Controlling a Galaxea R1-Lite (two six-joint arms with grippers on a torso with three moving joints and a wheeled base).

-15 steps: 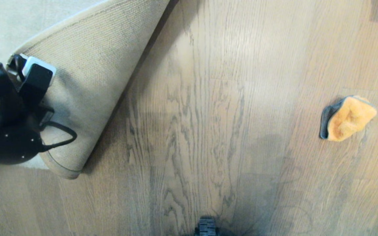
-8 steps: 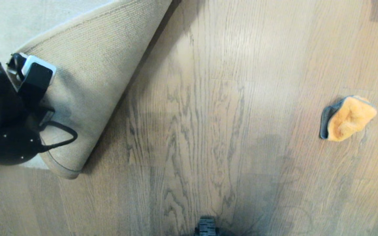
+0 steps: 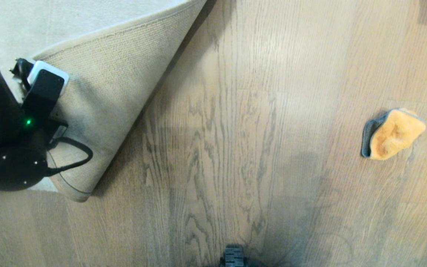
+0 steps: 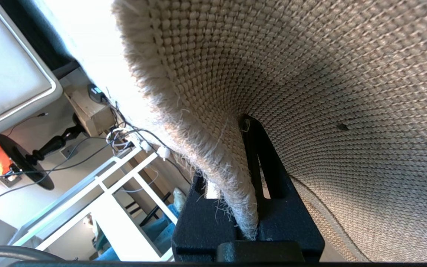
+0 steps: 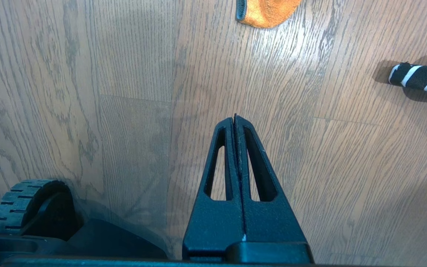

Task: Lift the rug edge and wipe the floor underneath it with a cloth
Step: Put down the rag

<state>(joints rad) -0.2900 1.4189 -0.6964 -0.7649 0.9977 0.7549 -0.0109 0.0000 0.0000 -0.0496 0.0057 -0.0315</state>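
The left gripper (image 4: 248,174) pinches the rug edge (image 4: 213,159), folded back at upper left of the head view, tan backing up; the cloth (image 3: 393,134) lies at right on the floor (image 3: 235,148), well apart; the right gripper (image 5: 235,122) hangs closed, empty, above bare planks; a black-and-white object (image 5: 419,78) is cut off at the edge

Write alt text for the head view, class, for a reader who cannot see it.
The left tool holds the rug edge folded back, its tan woven backing facing up. Bare wood-grain floor fills the middle, and the orange cloth lies untouched on it at the right.
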